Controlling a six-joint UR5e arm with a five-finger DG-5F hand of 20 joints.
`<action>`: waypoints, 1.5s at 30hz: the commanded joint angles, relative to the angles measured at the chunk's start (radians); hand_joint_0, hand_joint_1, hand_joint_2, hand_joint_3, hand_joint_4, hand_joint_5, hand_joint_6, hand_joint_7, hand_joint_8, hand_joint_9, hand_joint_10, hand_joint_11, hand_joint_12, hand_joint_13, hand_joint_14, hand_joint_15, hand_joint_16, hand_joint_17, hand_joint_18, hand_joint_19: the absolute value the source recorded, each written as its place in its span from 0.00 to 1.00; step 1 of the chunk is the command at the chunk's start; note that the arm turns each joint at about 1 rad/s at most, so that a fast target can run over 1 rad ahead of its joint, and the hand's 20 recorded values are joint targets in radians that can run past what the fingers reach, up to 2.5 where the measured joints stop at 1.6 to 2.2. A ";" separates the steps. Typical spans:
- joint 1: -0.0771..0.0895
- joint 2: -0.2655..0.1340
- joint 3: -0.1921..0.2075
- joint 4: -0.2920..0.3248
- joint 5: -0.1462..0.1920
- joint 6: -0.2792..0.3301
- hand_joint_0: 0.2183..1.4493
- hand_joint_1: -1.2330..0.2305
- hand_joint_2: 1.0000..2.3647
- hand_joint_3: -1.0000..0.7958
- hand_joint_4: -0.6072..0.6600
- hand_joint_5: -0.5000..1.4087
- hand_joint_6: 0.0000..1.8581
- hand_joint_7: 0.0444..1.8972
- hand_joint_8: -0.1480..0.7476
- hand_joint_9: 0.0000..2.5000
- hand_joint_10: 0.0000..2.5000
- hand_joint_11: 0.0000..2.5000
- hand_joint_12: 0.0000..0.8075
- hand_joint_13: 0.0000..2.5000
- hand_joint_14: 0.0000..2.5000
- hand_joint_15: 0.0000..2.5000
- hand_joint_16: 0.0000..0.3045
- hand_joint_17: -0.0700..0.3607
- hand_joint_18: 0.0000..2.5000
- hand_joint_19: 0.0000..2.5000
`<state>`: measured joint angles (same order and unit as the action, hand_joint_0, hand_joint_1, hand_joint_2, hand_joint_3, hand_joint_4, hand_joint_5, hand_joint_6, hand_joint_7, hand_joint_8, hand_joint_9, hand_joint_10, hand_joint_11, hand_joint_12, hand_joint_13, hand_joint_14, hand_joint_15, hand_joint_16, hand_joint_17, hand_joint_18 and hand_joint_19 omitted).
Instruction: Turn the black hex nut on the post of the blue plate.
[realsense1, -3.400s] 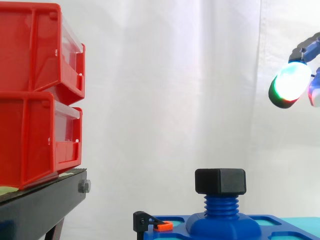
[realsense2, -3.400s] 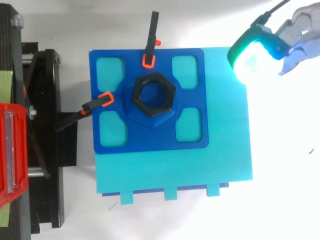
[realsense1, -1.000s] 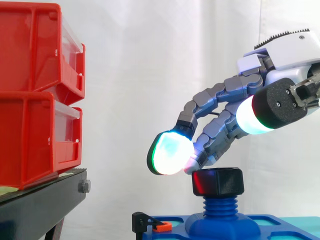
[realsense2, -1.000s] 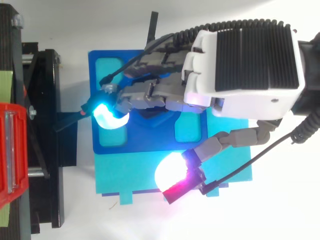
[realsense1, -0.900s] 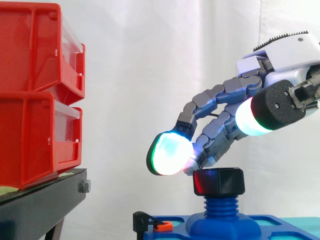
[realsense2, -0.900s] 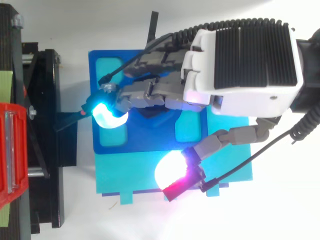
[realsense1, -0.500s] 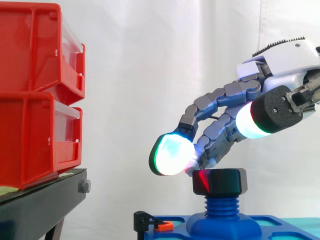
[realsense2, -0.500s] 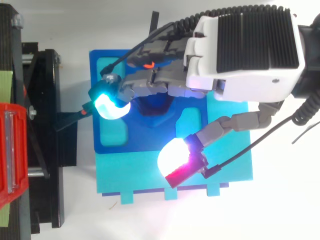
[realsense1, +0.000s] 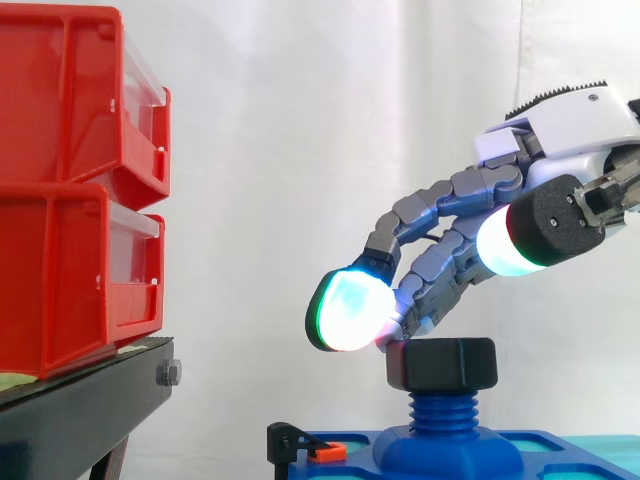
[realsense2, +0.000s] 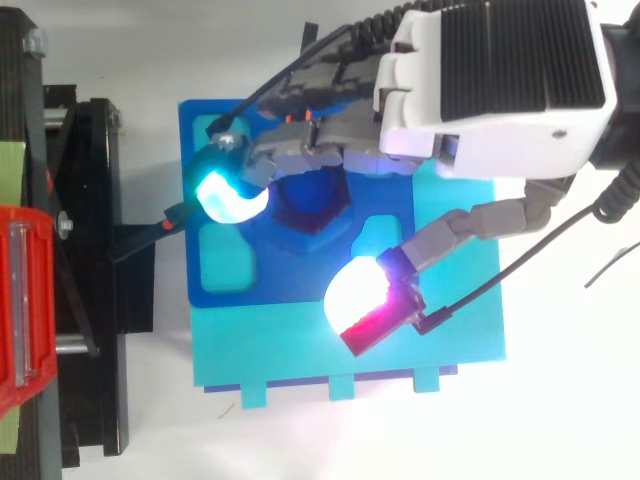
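The hand (realsense1: 565, 110) hovers spread over one black hex nut (realsense1: 442, 362), fingertips (realsense1: 350, 310) by its top edge, thumb lifted clear, gripping nothing. The nut caps the blue plate's (realsense2: 290, 285) single threaded post (realsense1: 440, 410). Two stacked red bins (realsense1: 60, 270) stand left, against a white curtain (realsense1: 300, 150).

You get bright, even light across the white fabric curtain (realsense1: 330, 120), while the glowing fingertip pads (realsense2: 358, 290) of the grey-and-white robot hand (realsense2: 500, 80) blow out into white glare.

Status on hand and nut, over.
Hand open, fingers arched over the nut, one at its top edge. Nut on the post, not gripped. Nothing in the way.
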<state>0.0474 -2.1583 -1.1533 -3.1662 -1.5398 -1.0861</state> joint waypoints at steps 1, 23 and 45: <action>-0.009 0.000 0.000 0.000 -0.013 -0.012 0.18 0.54 0.00 0.28 0.61 0.16 0.27 0.42 0.34 0.14 0.00 0.05 0.40 0.15 0.00 0.10 0.16 0.42 0.08 0.15; -0.035 0.002 0.000 -0.005 -0.037 -0.075 0.18 0.54 0.00 0.28 0.61 0.17 0.27 0.49 0.35 0.15 0.00 0.06 0.40 0.17 0.00 0.10 0.16 0.42 0.09 0.15; -0.043 0.002 0.023 -0.049 -0.065 -0.117 0.18 0.55 0.00 0.28 0.62 0.17 0.27 0.54 0.36 0.16 0.00 0.08 0.40 0.18 0.00 0.11 0.16 0.42 0.10 0.14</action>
<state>0.0065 -2.1558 -1.1391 -3.1983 -1.6027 -1.1934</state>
